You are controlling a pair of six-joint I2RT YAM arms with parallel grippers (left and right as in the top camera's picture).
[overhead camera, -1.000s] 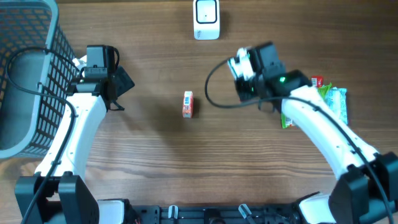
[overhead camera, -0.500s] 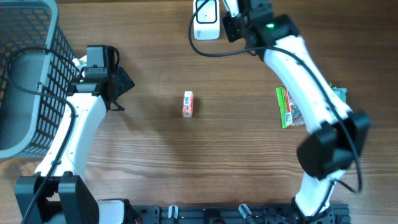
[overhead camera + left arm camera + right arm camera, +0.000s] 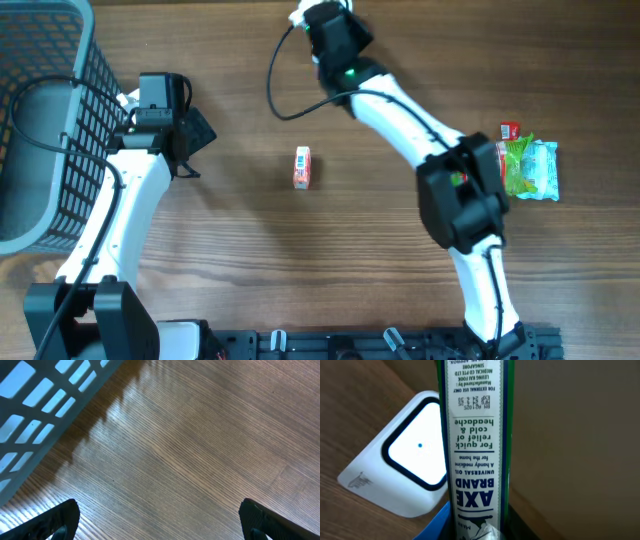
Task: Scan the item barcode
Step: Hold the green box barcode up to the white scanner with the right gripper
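Brown wood-grain surface (image 3: 250, 260) fills every view and carries everything else. A grey plastic mesh basket (image 3: 40, 120) takes up its far left corner, and in the left wrist view its lattice wall crosses the upper left with a shadow beneath it. The white left arm (image 3: 120, 210) reaches up along the basket's side. The left claw (image 3: 159, 521) is released, its black fingertips (image 3: 55, 520) spread wide at the two bottom corners of that view, with only bare wood between them. The white right arm (image 3: 420, 130) stretches diagonally to the far edge of the surface, a black cable (image 3: 285, 90) looping beside it, and the right claw (image 3: 318, 14) sits at the top centre of the overhead view. A bunch of green crinkled snack packets (image 3: 525, 168) lies on the right side, close beside the right arm. In the right wrist view, the claw is clenched on a tall green and white cardboard carton (image 3: 475, 435), which rises upright from between the jaws. Its white face, printed with "AXE BRAND universal oil", is turned toward that camera. Just beside and behind the carton stands a white rounded scanner with a dark-rimmed window (image 3: 415, 460), a small blue dot at the window's centre; whether carton and scanner touch cannot be told. A small orange and white box (image 3: 302, 167) lies alone near the middle of the surface, between the two arms.
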